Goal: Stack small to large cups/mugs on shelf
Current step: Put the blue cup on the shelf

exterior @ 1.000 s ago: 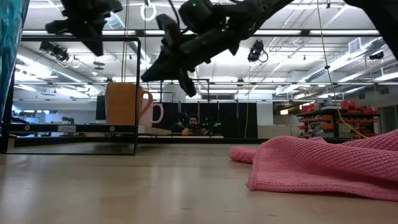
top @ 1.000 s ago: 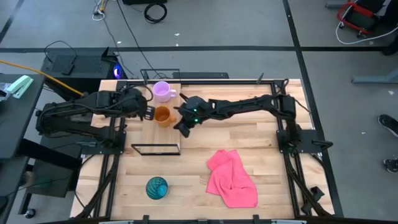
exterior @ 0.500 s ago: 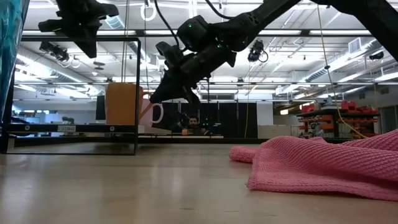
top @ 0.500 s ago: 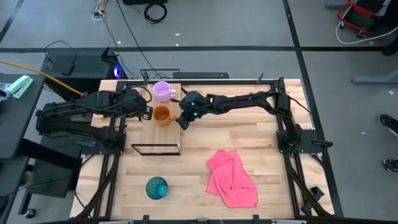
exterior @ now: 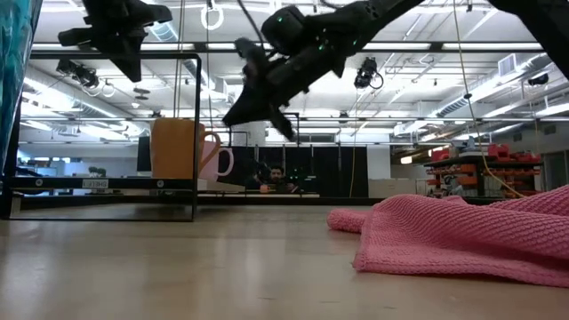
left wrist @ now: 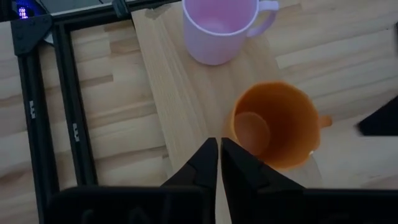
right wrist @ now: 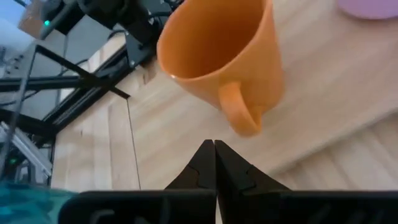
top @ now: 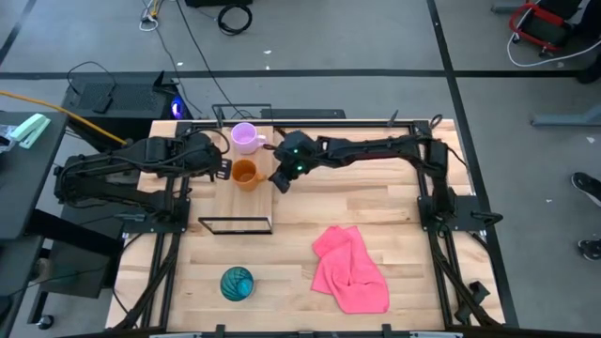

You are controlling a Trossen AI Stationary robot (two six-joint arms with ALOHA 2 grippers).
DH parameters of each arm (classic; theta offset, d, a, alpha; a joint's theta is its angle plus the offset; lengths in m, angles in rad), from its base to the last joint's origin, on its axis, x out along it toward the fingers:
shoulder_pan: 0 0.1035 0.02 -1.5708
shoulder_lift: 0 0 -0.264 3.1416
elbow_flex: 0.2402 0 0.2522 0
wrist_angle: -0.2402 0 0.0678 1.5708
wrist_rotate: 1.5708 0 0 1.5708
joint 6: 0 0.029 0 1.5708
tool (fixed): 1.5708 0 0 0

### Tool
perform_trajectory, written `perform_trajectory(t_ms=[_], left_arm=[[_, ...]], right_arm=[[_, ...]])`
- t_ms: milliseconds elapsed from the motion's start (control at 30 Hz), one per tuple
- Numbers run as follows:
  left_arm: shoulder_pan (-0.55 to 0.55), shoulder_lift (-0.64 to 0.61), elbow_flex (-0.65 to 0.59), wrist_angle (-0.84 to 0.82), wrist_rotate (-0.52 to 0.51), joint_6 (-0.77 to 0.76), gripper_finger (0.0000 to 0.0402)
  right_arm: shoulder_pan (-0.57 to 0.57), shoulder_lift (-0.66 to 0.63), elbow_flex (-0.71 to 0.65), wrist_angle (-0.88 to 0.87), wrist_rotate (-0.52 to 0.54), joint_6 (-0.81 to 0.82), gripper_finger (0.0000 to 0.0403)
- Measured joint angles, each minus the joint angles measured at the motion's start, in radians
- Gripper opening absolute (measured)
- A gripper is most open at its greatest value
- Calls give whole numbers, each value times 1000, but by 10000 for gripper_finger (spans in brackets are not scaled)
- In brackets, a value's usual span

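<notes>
Shelf stock: two of three cups placed.
Purple mug (top: 246,137) and orange mug (top: 246,174) on shelf (top: 225,192); teal cup (top: 237,283) remains on tabletop (top: 376,207). Both grippers' jaws pressed together, empty: left (left wrist: 219,163), right (right wrist: 214,158).

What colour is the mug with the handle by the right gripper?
Orange mug; the right wrist view shows it best.

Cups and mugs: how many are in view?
3. The purple mug stands behind the orange mug on the shelf; the teal cup stands alone on the table near its front edge. None looks hidden.
</notes>
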Motion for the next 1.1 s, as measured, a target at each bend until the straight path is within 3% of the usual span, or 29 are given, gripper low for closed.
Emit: perform_trajectory(t_ms=[167,300,600,833,1100], left_arm=[[0,0,0,54,0,65,31],[0,0,0,110,1,152,26],[-40,0,0,166,48,270,17],[-146,0,22,178,204,250,28],[-292,0,120,173,211,101,21]], right_arm=[[-28,-146,0,-224,4,-69,0],[-45,-290,0,-425,76,-81,1],[3,-552,0,-701,294,105,14],[109,-632,0,-862,403,206,16],[236,-636,0,-1043,428,236,18]])
